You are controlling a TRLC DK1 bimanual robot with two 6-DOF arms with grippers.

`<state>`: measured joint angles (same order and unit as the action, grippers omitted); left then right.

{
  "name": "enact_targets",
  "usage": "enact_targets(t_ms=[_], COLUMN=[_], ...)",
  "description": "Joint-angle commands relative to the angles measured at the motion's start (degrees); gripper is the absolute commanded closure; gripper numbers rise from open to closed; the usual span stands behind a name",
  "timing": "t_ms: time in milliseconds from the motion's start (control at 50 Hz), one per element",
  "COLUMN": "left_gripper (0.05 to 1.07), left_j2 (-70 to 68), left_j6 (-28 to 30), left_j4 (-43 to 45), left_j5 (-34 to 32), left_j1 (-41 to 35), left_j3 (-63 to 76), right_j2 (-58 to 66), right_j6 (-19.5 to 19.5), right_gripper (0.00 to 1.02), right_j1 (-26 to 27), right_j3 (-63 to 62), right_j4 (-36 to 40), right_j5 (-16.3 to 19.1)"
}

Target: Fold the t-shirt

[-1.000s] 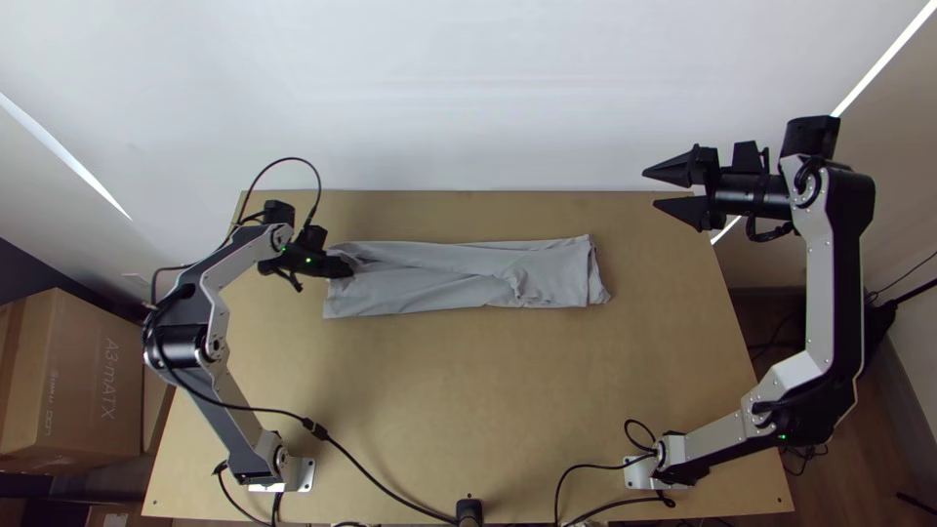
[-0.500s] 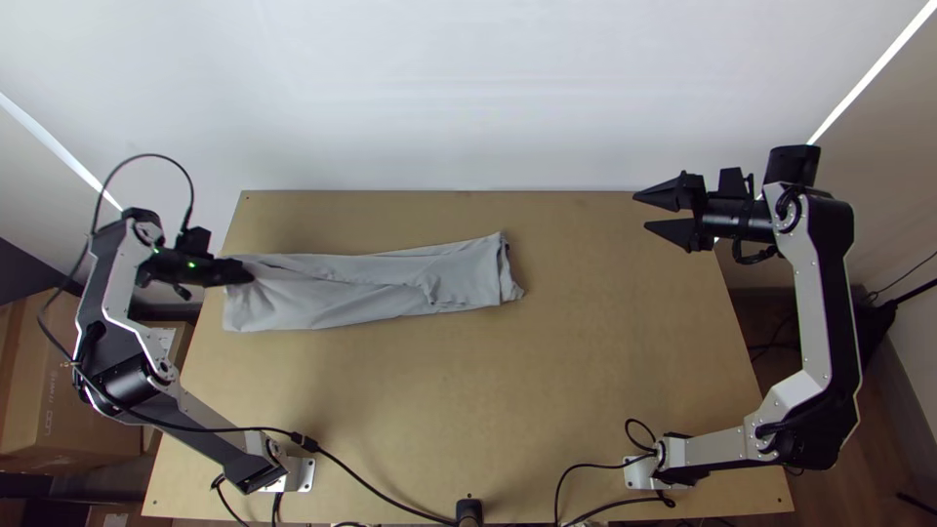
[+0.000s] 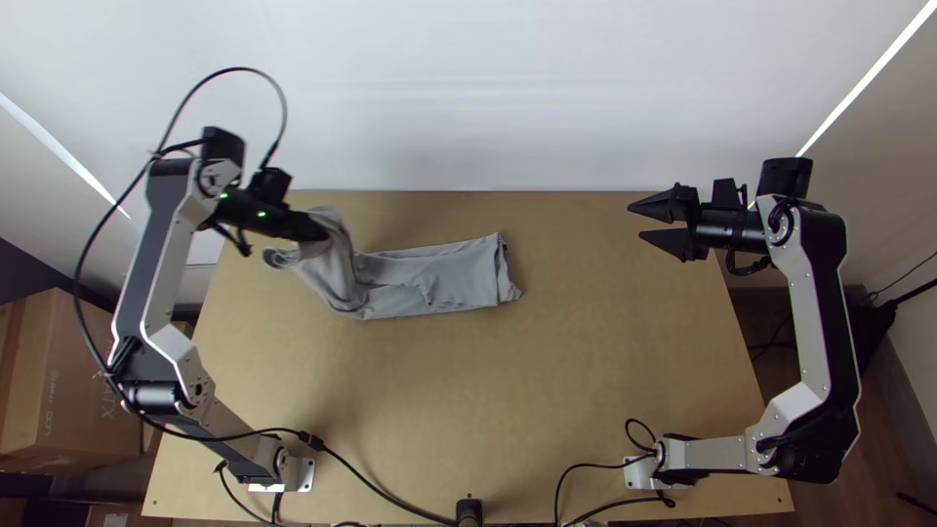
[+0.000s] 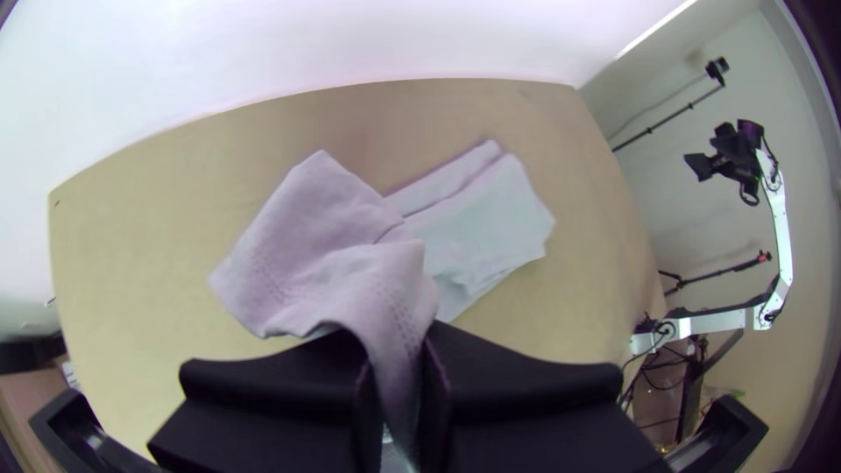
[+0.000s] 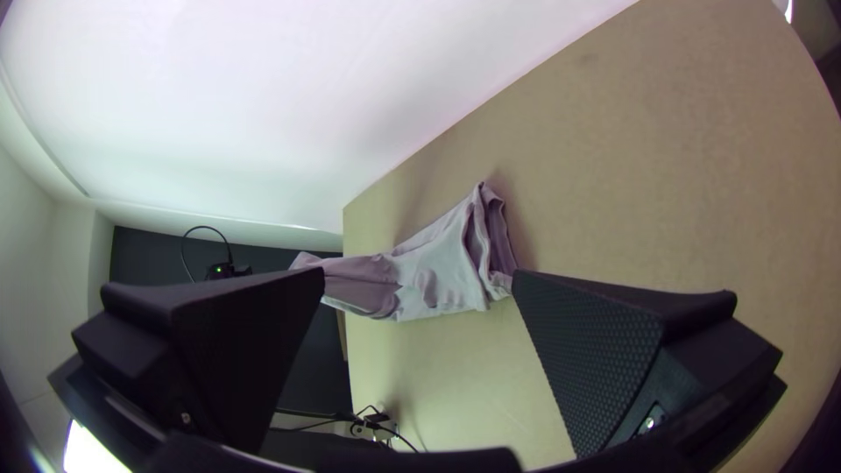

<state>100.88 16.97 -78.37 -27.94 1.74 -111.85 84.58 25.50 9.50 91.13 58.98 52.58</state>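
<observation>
In the top view my left gripper [image 3: 318,231] is clamped on the t-shirt [image 3: 449,281], holding one end of the narrow strip raised near the desk's [image 3: 586,390] far left corner, while my right gripper [image 3: 638,222] hangs, fingers apart, by the far right corner. In the left wrist view my grip bunches the cloth, so that end could land twisted. In the right wrist view nothing pins the flat end, so overpulling could drag it askew.
</observation>
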Motion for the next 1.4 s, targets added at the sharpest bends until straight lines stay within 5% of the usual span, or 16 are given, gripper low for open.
enact_targets(t_ms=[0, 260, 560, 1020, 1060, 1140, 1380], left_gripper=[1.05, 1.05, 1.05, 1.04, 0.89, 0.09, 0.09], left_j2=[4.5, 15.0, 21.6, 28.3, 29.6, 30.7, 27.1], left_j6=[-7.0, -14.9, -21.0, -26.1, -26.6, -27.5, -31.2], left_j4=[-0.8, 2.3, 9.5, 21.8, 24.1, 28.1, 36.3], left_j5=[-0.1, 3.9, 5.7, 6.9, 7.2, 7.2, 7.2], left_j1=[-6.9, -21.6, -27.0, -34.8, -35.6, -36.8, -36.6], left_j3=[-6.4, -16.6, -16.5, -17.4, -18.6, -18.9, -18.9], right_j2=[-1.8, -3.6, -7.1, -10.7, -10.9, -11.3, -11.6], right_j6=[0.4, -0.1, 0.1, 0.9, 1.0, 1.0, 2.2], right_gripper=[0.04, 0.04, 0.04, 0.04, 0.04, 0.04, 0.04], right_j1=[0.3, 1.1, -0.1, -6.9, -7.4, -8.0, -13.5], right_j3=[-1.7, -5.3, -11.9, -23.9, -25.1, -26.9, -30.8], right_j4=[-0.4, -0.7, -2.8, -8.4, -9.1, -9.9, -14.2], right_j5=[0.7, 0.6, -1.6, -10.2, -11.0, -11.9, -16.5])
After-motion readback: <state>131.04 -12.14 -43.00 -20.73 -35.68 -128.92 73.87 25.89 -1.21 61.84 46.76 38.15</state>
